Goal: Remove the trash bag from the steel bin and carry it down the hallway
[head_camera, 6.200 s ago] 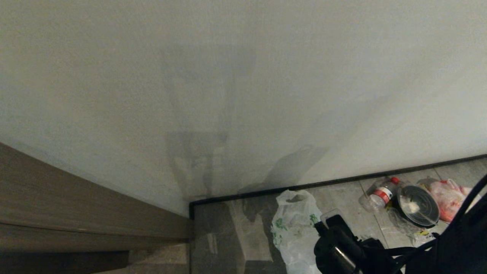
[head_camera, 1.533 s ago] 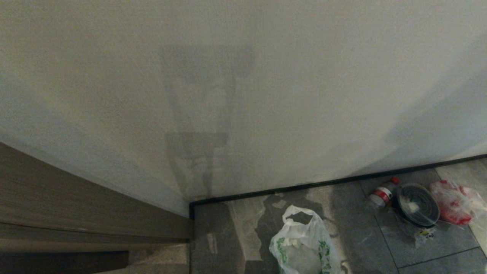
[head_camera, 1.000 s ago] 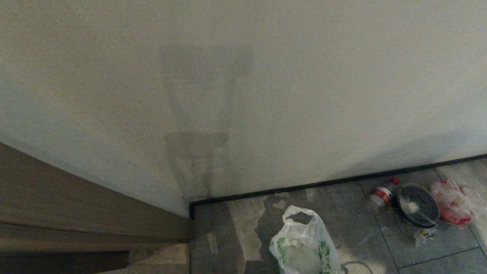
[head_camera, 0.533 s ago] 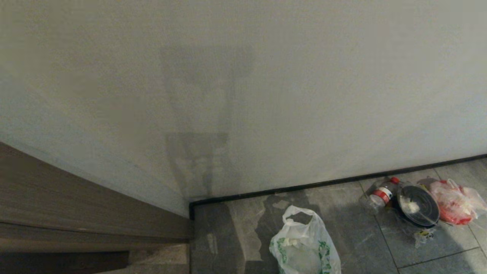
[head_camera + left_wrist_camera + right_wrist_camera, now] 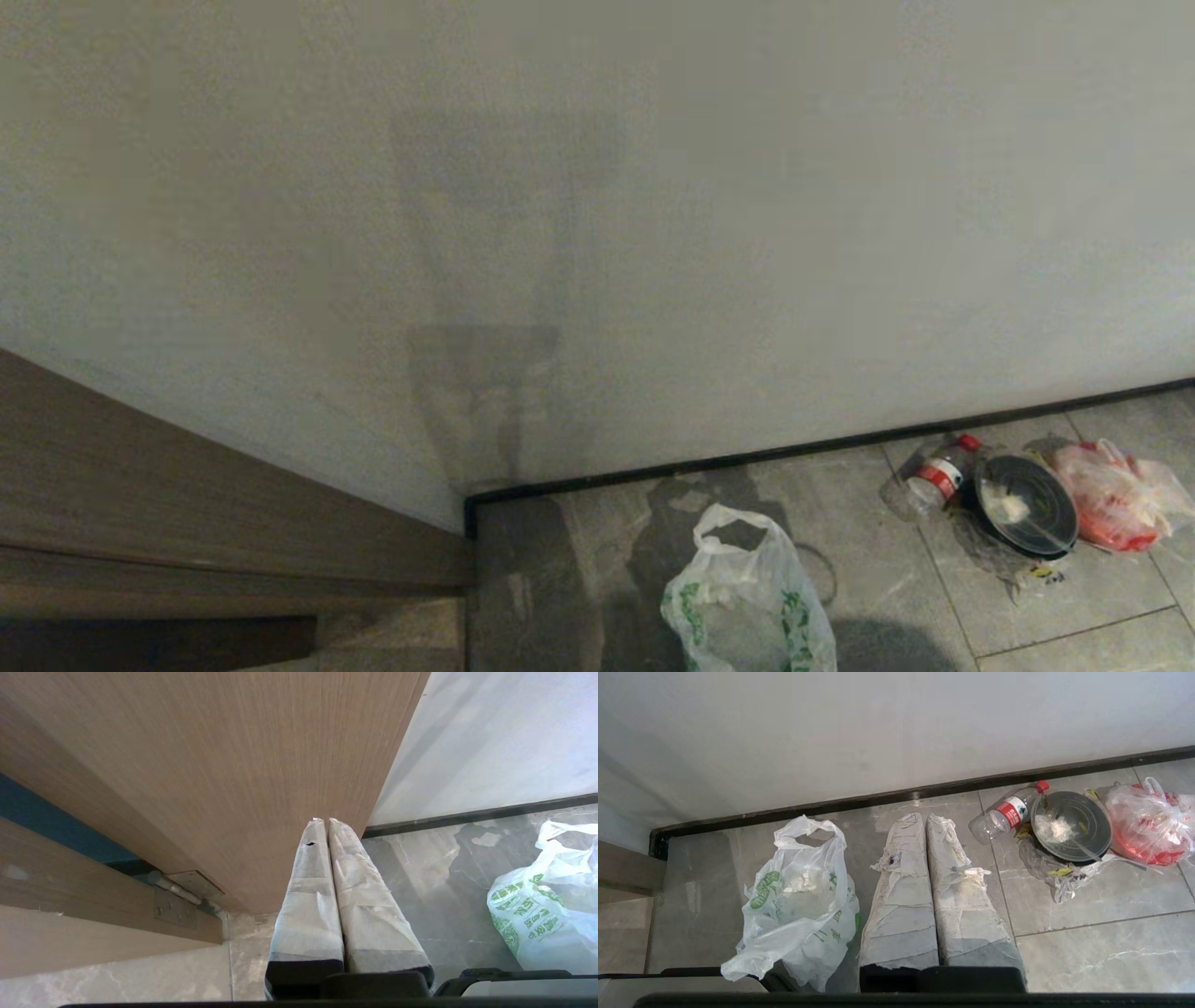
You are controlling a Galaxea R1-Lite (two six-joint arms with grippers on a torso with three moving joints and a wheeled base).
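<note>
The trash bag [image 5: 747,597], thin white plastic with green print and loop handles, stands on the grey hallway floor [image 5: 896,579] near the wall corner; it also shows in the right wrist view [image 5: 798,905] and the left wrist view [image 5: 537,914]. My right gripper [image 5: 924,816] is shut and empty, its taped fingers beside the bag and apart from it. My left gripper [image 5: 325,820] is shut with nothing in it, pointing at the brown wooden door [image 5: 224,765]. Neither arm appears in the head view. The steel bin is out of view.
Against the dark skirting [image 5: 840,439] lie a plastic bottle [image 5: 938,476] with a red label, a round black container [image 5: 1027,504] with a clear lid and a clear bag with red contents [image 5: 1116,495]. A pale wall [image 5: 597,233] fills the front. The door hinge [image 5: 180,896] is at left.
Six seconds ago my right gripper stood at the bag in the head view; since then it has left that view. Over the last second only shadows on floor and wall shifted.
</note>
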